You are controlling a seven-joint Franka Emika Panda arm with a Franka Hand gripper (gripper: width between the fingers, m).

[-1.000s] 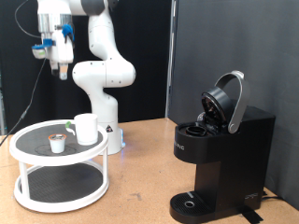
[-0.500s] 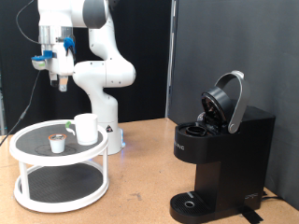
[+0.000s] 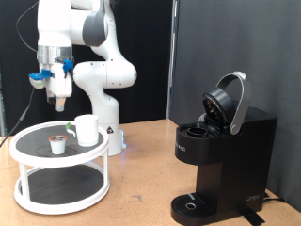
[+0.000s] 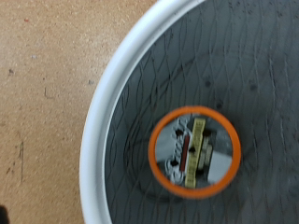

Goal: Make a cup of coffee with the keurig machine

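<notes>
One arm (image 3: 94, 56) at the exterior view's left, one keurig machine (image 3: 226, 151) at right with lid raised, one white two-tier stand (image 3: 58, 169). Cup (image 3: 87, 130) and pod (image 3: 58, 144) sit on the stand's top tier. Gripper (image 3: 58, 92) hangs above the pod, apart from it; fingers are open.
</notes>
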